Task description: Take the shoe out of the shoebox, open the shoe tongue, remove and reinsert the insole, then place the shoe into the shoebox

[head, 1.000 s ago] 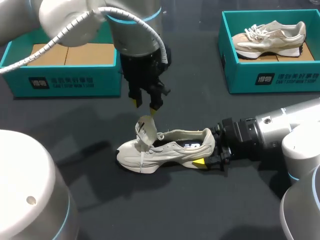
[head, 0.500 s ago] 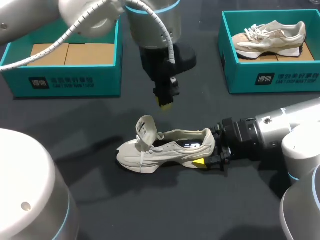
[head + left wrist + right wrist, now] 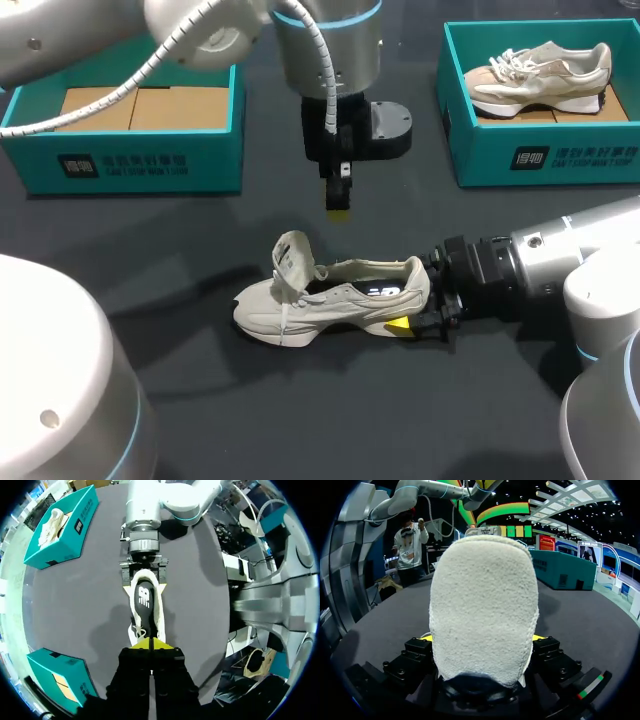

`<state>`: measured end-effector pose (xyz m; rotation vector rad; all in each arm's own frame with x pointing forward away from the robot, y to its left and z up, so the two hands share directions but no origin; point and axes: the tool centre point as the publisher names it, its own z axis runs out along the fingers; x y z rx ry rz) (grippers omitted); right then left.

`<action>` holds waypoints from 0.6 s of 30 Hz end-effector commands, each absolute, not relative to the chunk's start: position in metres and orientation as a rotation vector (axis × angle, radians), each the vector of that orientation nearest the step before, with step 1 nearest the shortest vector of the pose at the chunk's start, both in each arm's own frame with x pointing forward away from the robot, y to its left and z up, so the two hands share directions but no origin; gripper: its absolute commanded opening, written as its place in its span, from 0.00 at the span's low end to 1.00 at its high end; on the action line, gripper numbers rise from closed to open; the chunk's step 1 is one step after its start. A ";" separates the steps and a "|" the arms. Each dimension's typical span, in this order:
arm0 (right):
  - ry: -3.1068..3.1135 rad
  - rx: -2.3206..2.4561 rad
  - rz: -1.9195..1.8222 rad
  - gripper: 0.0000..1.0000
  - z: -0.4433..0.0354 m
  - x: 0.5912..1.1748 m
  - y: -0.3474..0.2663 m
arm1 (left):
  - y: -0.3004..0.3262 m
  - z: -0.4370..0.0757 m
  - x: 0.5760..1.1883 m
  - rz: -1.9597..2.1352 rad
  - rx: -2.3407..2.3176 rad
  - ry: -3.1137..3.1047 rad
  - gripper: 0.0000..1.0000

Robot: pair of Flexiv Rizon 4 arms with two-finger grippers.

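A cream shoe (image 3: 330,300) lies on its sole on the dark table, toe to the left, its tongue (image 3: 292,262) folded up and forward. A dark insole (image 3: 144,597) shows inside the opening. My right gripper (image 3: 415,318) is shut on the heel, one finger on each side; in the right wrist view the heel (image 3: 485,610) fills the space between the yellow fingertips (image 3: 425,637). My left gripper (image 3: 338,205) hangs above and behind the shoe's middle, shut and empty. In the left wrist view its yellow tips (image 3: 150,642) meet over the toe end.
A teal shoebox (image 3: 130,165) with a cardboard liner stands at the back left. Another teal shoebox (image 3: 540,155) at the back right holds a second cream shoe (image 3: 540,72). Dark table surrounds the shoe on all sides.
My left gripper has shut and moved level to the right, turning as it went. The tongue stays folded up. The right arm and shoe have not moved.
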<state>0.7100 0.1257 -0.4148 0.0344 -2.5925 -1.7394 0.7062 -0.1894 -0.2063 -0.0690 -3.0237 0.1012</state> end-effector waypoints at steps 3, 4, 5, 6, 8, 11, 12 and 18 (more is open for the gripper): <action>-2.595 0.033 -1.737 0.00 -0.417 0.710 0.126 | -0.193 -0.234 0.697 0.114 -0.078 -2.996 0.00; -2.595 0.033 -1.737 0.00 -0.417 0.710 0.126 | -0.193 -0.234 0.697 0.114 -0.078 -2.996 0.00; -2.595 0.033 -1.737 0.00 -0.417 0.710 0.126 | -0.193 -0.234 0.697 0.114 -0.078 -2.996 0.00; -2.595 0.033 -1.737 0.00 -0.417 0.710 0.126 | -0.193 -0.234 0.697 0.114 -0.078 -2.996 0.00; -2.595 0.033 -1.737 0.00 -0.417 0.710 0.126 | -0.193 -0.234 0.697 0.114 -0.078 -2.996 0.00; -2.595 0.033 -1.737 0.00 -0.417 0.710 0.126 | -0.193 -0.234 0.697 0.114 -0.078 -2.996 0.00; -2.595 0.033 -1.737 0.00 -0.417 0.710 0.126 | -0.193 -0.234 0.697 0.114 -0.078 -2.996 0.00; -2.595 0.033 -1.737 0.00 -0.417 0.710 0.126 | -0.223 -0.272 0.698 0.105 -0.101 -2.960 0.00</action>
